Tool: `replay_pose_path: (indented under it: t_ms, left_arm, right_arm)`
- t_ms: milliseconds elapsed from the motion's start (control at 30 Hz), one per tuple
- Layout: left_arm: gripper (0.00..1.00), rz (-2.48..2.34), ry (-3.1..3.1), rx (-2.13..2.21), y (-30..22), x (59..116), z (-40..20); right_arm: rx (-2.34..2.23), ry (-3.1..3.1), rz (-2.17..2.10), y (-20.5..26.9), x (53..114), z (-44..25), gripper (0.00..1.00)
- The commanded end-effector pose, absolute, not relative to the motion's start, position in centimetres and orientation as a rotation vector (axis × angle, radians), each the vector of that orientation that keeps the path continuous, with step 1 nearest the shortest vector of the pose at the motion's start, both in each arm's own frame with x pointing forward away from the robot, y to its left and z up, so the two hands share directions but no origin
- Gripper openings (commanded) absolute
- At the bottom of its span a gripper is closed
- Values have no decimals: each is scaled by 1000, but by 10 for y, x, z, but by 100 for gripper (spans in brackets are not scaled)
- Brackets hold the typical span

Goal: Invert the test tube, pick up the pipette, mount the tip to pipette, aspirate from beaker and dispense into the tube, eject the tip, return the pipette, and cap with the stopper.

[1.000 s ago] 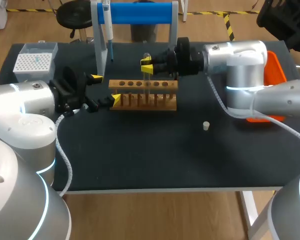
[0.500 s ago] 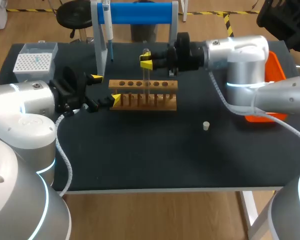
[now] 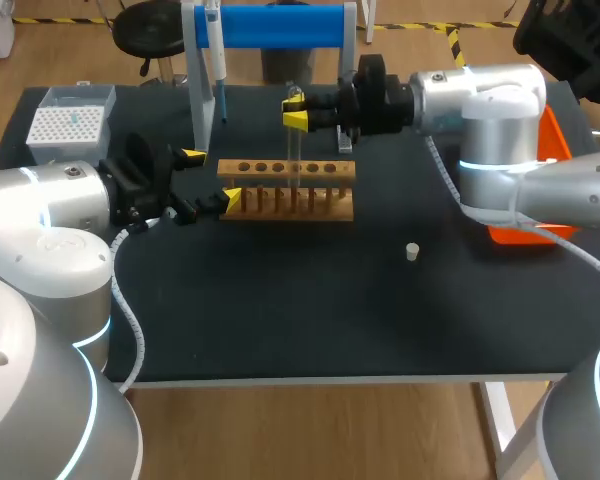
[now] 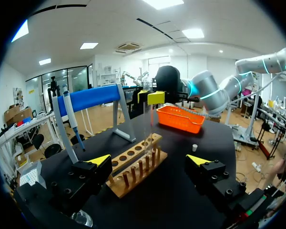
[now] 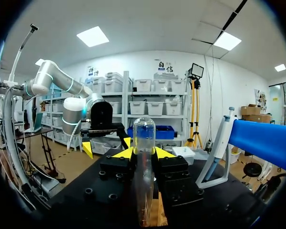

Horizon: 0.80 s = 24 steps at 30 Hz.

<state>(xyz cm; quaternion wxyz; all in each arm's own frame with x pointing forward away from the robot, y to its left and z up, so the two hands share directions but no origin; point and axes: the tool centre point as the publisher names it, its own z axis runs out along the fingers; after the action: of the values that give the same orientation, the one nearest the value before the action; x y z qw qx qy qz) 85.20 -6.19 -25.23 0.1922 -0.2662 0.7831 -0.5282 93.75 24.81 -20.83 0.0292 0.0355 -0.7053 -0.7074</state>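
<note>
At the far left corner of the counter (image 3: 310, 300) stands a tip box (image 3: 72, 125). The left arm comes in just in front of it, and the left pincer (image 3: 212, 175) is released: its two yellow tips stand wide apart at the left end of the rack (image 3: 288, 190), one behind that end and one at its front corner, with nothing held between them. From the left wrist, this pincer (image 4: 148, 160) looks along the rack (image 4: 133, 167), whose row of holes runs away from it. Behind the rack is a stand (image 3: 280, 25) with a blue bar, and the pipette (image 3: 216, 60) hangs on its left side. Over the middle of the rack, the tube (image 3: 294, 150) is upright with its rounded end on top; its lower end is at the level of the rack's top, but I cannot tell whether it is inside a hole. The right pincer (image 3: 295, 112) is clenched on the upper part of the tube, one finger on each side. The right wrist view shows this grasp closely: the tube (image 5: 144, 133) rises between the tips of the pincer (image 5: 144, 153). To the right of the rack and nearer the front, the small white stopper (image 3: 412, 251) lies alone on the counter. At the right edge, partly behind the right arm, is an orange basket (image 3: 550, 140).
</note>
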Motion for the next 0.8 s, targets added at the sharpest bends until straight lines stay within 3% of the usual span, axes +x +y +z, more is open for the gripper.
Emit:
replay_pose_path:
  t_ms: [33, 800]
  left_arm:
    - [100, -1488, 2192, -744, -61, 851, -254]
    - [100, -1488, 2192, -744, -61, 851, -254]
  right_arm:
    - [108, -2195, -2184, 239, 929, -197, 0]
    - [128, -2209, -2222, 197, 873, -163, 0]
